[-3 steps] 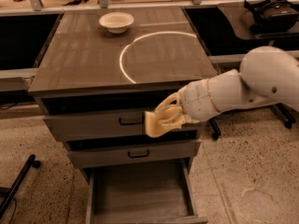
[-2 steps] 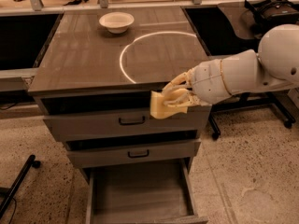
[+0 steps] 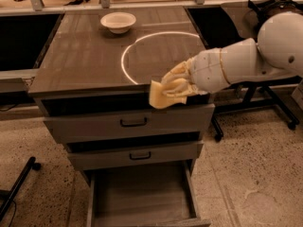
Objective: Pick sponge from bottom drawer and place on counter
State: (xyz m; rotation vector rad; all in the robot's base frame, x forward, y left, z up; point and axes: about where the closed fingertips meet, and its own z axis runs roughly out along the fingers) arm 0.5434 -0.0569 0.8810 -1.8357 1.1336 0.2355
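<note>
Plainly, in the single camera view, the sponge (image 3: 160, 96) is up at the front edge of the counter (image 3: 80, 56), right of the middle, and well above the bottom drawer (image 3: 142, 197), which stands pulled out at the foot of the cabinet with its flat floor bare. The gripper (image 3: 174, 86) reaches in from the right on the end of a thick white arm (image 3: 236, 67). Its pale fingers (image 3: 182, 74) are drawn together around the sponge's right side, pinching it, so the soft yellow block juts out to the left of them and hangs slightly tilted. The sponge's lower part overlaps the counter's front lip and the dark gap above the top drawer; whether it touches the counter surface cannot be told from this angle. On the counter a bright white arc (image 3: 124, 60) curves across the wood grain, its lower end near the sponge. A cream bowl (image 3: 118, 21) sits upright towards the back of the counter, well apart from the gripper. Under the counter, two drawers are pushed in, each showing a black bar handle, one upper (image 3: 133, 122) and one lower (image 3: 140, 155). The cabinet stands on a speckled floor (image 3: 251, 174).
</note>
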